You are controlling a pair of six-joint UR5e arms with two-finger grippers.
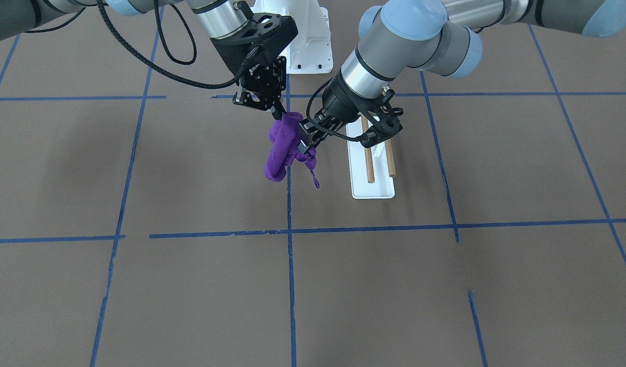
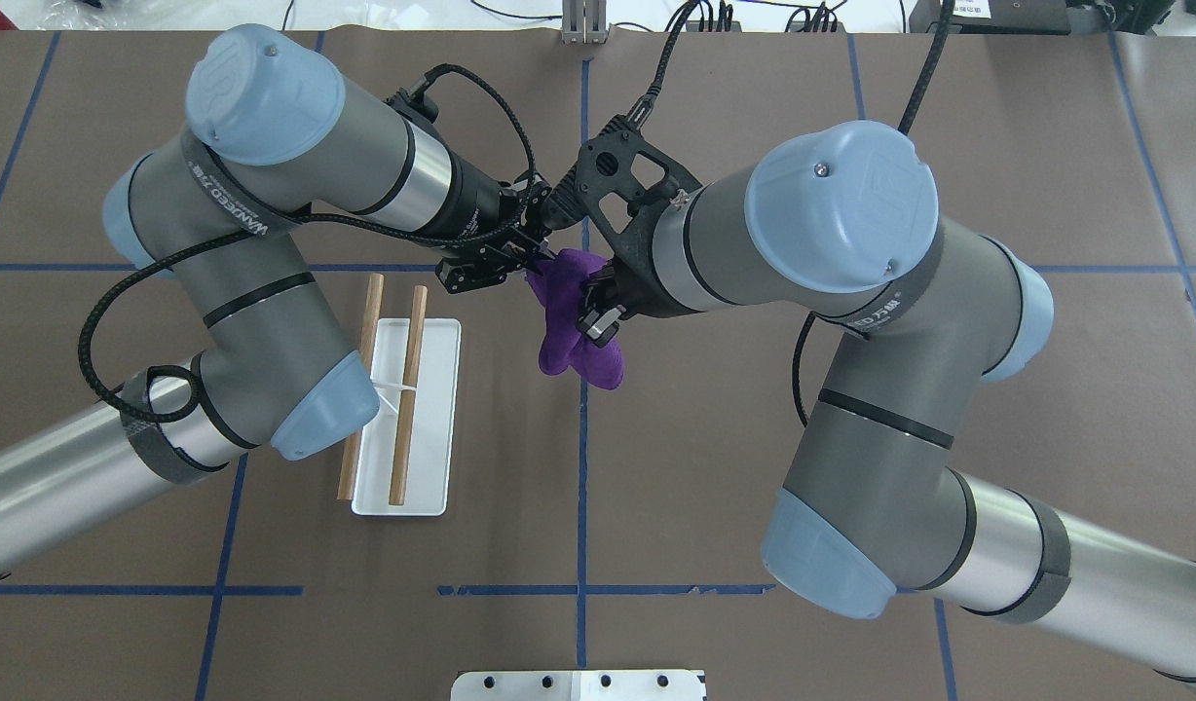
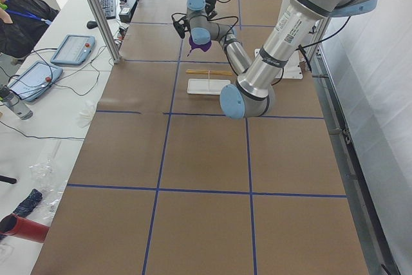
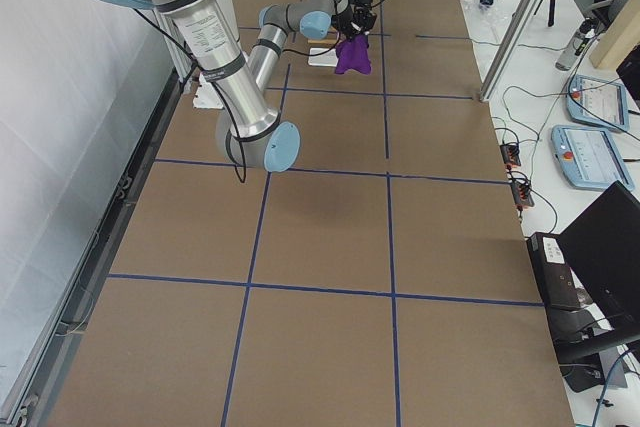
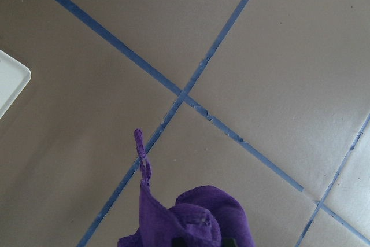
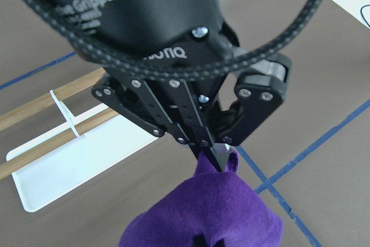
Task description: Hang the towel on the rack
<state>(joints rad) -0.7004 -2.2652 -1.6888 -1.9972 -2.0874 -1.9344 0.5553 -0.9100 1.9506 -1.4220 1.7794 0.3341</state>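
— Starting at the far left of the overhead view: rack [image 2: 432,419]?

— Stands on the worktop [image 2: 754,127], left of the centre blue tape line [image 2: 582,467]. Shows a white base with 2 wooden dowels [image 2: 408,389] running along it.

— Next over, left pincer [image 2: 535,261]?

— Reaches in past the rack's far end toward the middle. Pressed together on the towel [image 2: 564,336], nipping a small fold at its top, plain from the right wrist camera.

— Towel itself?

— Purple and bunched. Hangs in the air between the 2 arms, about over the centre tape line, clear of the worktop. Sits just right of the rack without touching it. Trails 1 thin strip below the bundle in the front-facing view.

— And furthest right, right pincer [image 2: 598,319]?

— Clamped on the same towel, gripping the side of the bundle nearer the robot. Comes close to the left pincer, with only cloth between them.
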